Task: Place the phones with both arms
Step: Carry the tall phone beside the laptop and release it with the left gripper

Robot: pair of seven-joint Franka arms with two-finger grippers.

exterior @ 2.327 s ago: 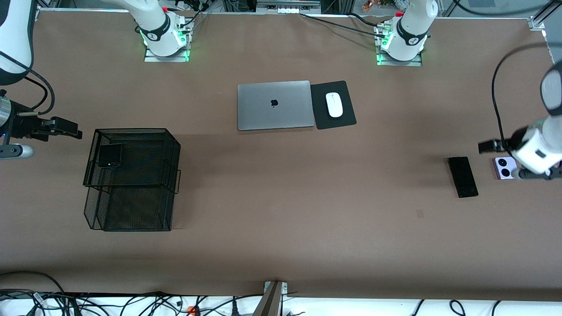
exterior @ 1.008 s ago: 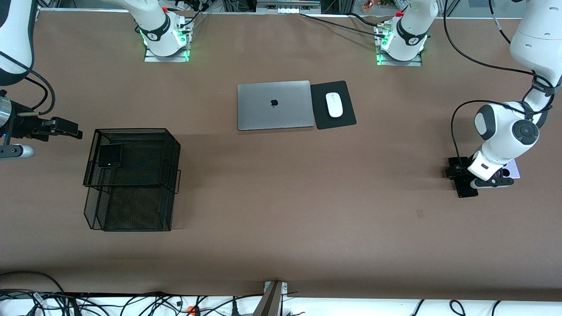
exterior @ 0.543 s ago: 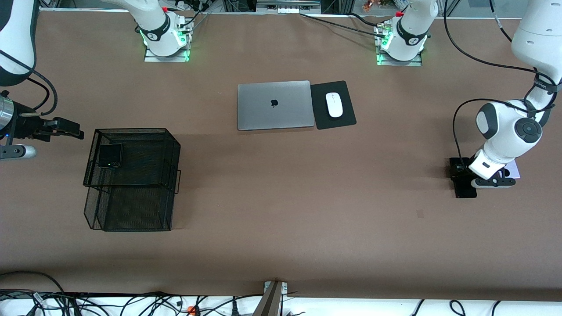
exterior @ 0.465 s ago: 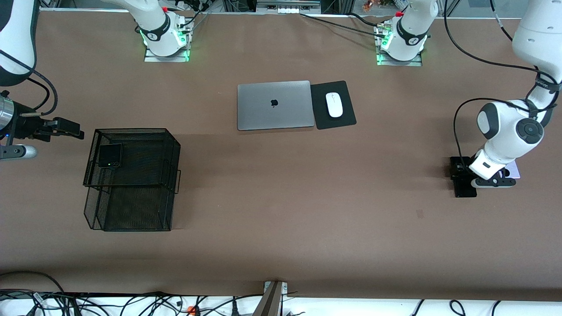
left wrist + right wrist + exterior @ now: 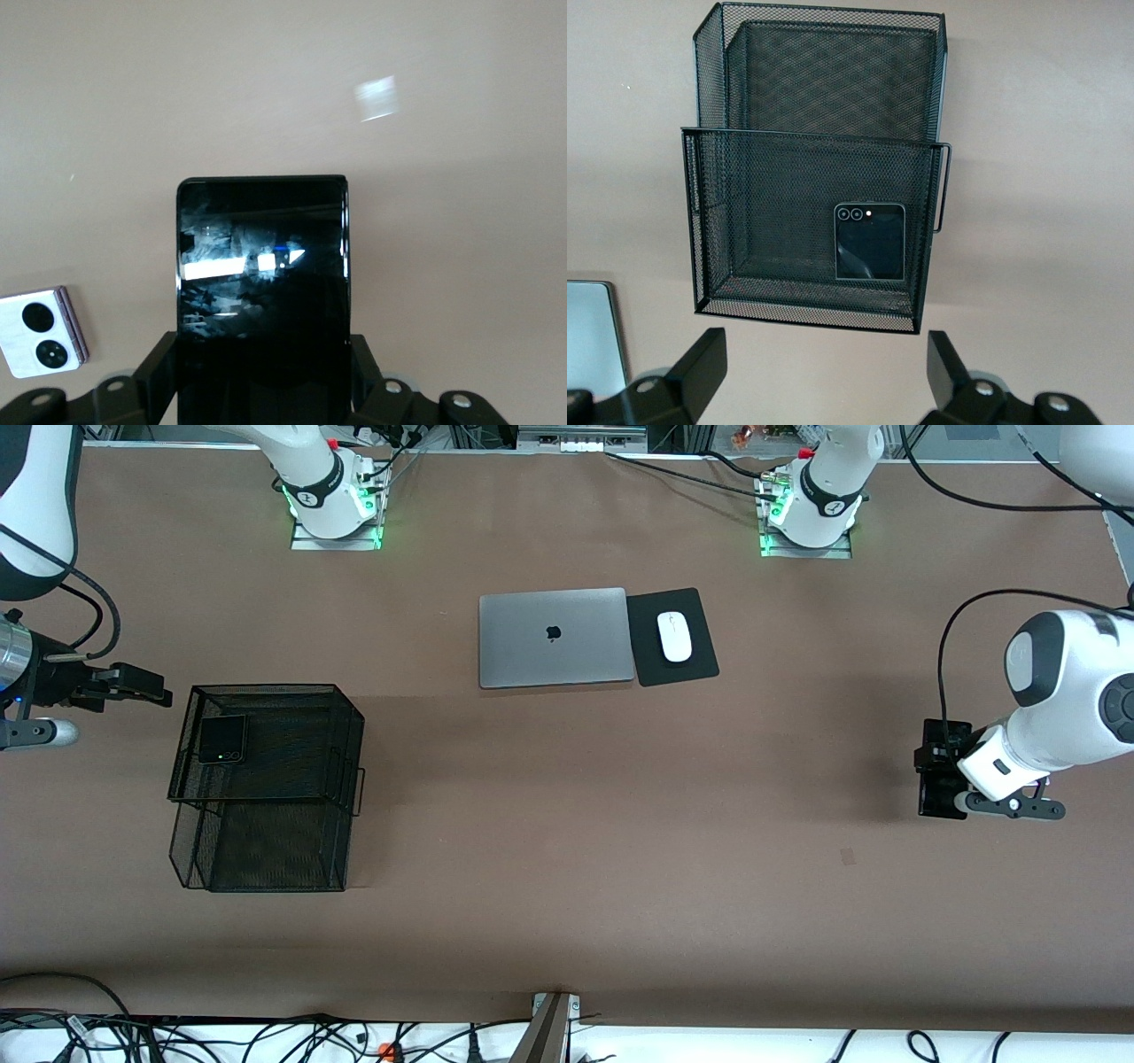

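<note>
Laptop (image 5: 556, 638) and mouse (image 5: 674, 636) at worktop (image 5: 567, 850) 12 o'clock, nothing in the way. Three phones: black flip phone (image 5: 221, 739) in the mesh tray (image 5: 350, 731) at 9 o'clock; slab phone (image 5: 262, 292) clamped in left gripper (image 5: 941, 771), 3 o'clock, above the worktop (lilac flip phone (image 5: 42, 333) lying near). Right gripper (image 5: 133, 684) open, waiting beside tray. Centre bare.

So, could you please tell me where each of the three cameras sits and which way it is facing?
Front view: high across the table, facing both arms' bases; shows the mesh tray, laptop, both arms.
Left wrist view: on the left arm, looking down at the slab phone held in the left gripper; the lilac flip phone lies on the table.
Right wrist view: above the tray, right gripper open, black flip phone inside.
Front and right wrist views share the tray.
</note>
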